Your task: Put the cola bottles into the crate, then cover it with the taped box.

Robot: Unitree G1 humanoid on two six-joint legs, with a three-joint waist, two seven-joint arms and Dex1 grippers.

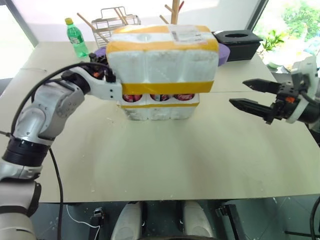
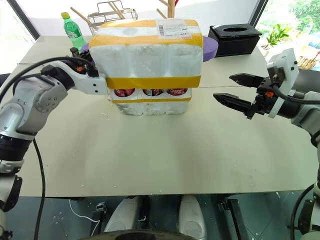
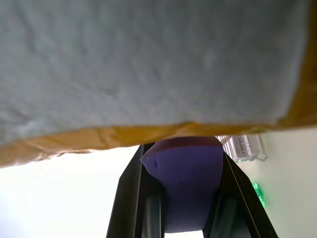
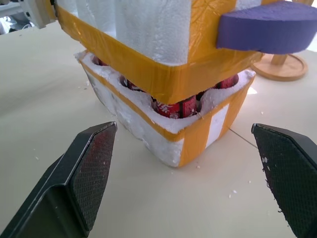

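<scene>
The cola bottles (image 4: 174, 107) stand in the wells of the crate (image 1: 159, 111), which sits on the table (image 1: 165, 160) toward its far middle; only their red labels show, in the gap between the crate's rim and the box above. The box (image 1: 162, 57) rides over the bottles — not seated on the crate, since a strip of bottles shows all along the front, and in the right wrist view it looks slightly askew to the crate below.

The left gripper (image 1: 102, 70) is at the box's left end, fingers clenched; the left wrist view shows its fingers (image 3: 130, 193) under the box's taped edge, with a purple foam piece (image 3: 185, 183) gripped between them.

The right gripper (image 1: 252, 95) hangs off the box's right end, well apart from it, jaws spread wide and grasping nothing.

Behind the box: a green bottle (image 1: 76, 38), a wire rack (image 1: 116, 21), a black container (image 1: 239, 42).
</scene>
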